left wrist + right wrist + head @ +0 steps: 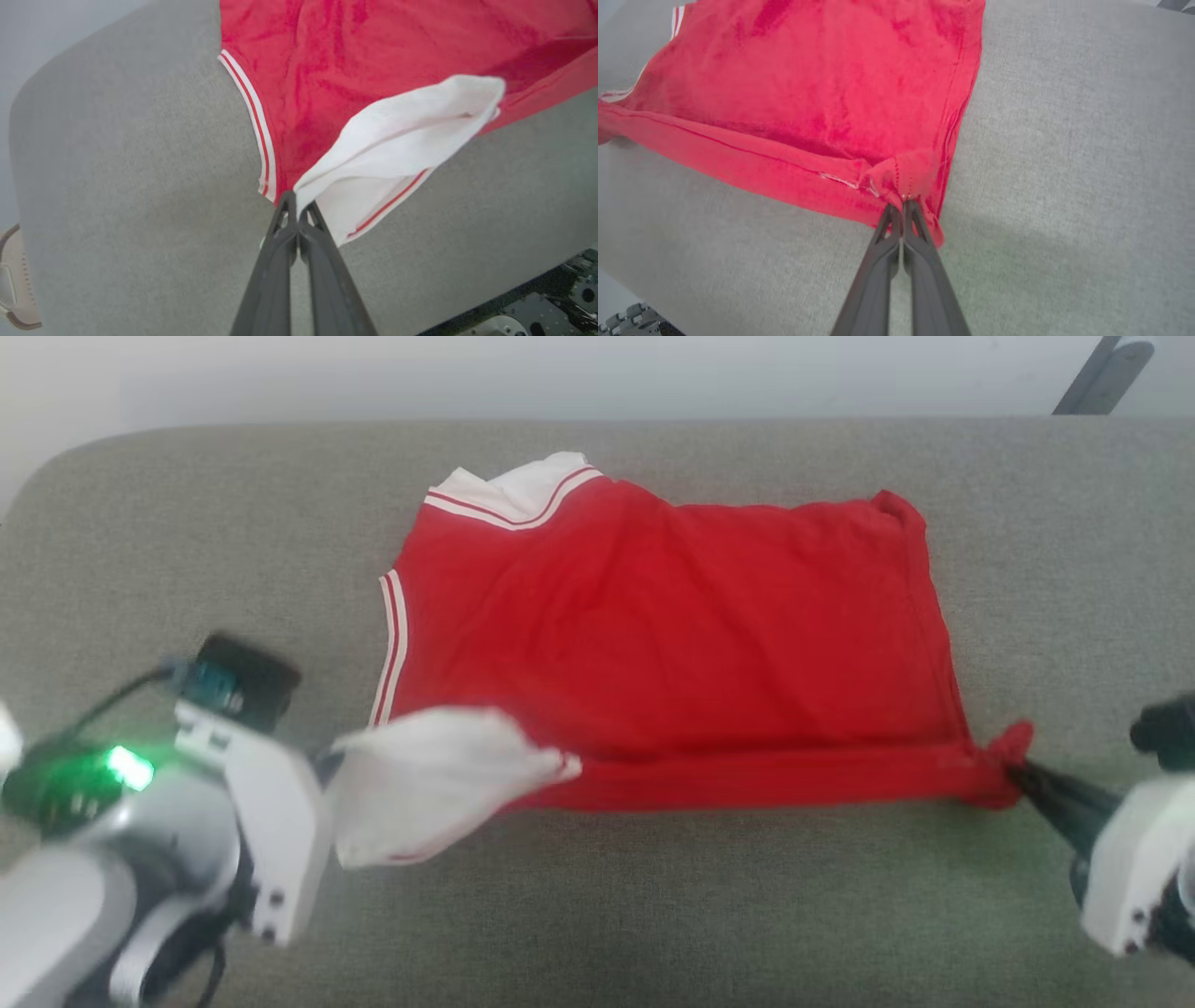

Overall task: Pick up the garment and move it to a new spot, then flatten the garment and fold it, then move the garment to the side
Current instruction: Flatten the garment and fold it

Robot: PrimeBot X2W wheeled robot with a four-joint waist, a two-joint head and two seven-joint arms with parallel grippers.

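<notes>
On the grey woven fabric surface (653, 915) lies the bright red soft jersey shirt (672, 635) with white sleeves and red-and-white stripe trim, roughly central. Its long axis runs left to right across the head view, sleeve end toward the robot's left and hem toward its right. The near edge is drawn into a taut, straight band between the two arms.

Left gripper (295, 205): fingers closed tight, pinching cloth at the near-left corner, where the striped side trim meets a white sleeve (429, 784). The sleeve flops loose beside the fingers.

Right gripper (902, 205): fingers closed tight on the bunched near-right hem corner.

Both grips sit on the near edge. The body of the shirt lies beyond the fingers, toward the far side of the surface. Each arm is nearest its own corner.

Judgement: fold stage. The coming move likely carries the near edge toward the far edge. Both arms should move in step, or the band slackens or skews.
</notes>
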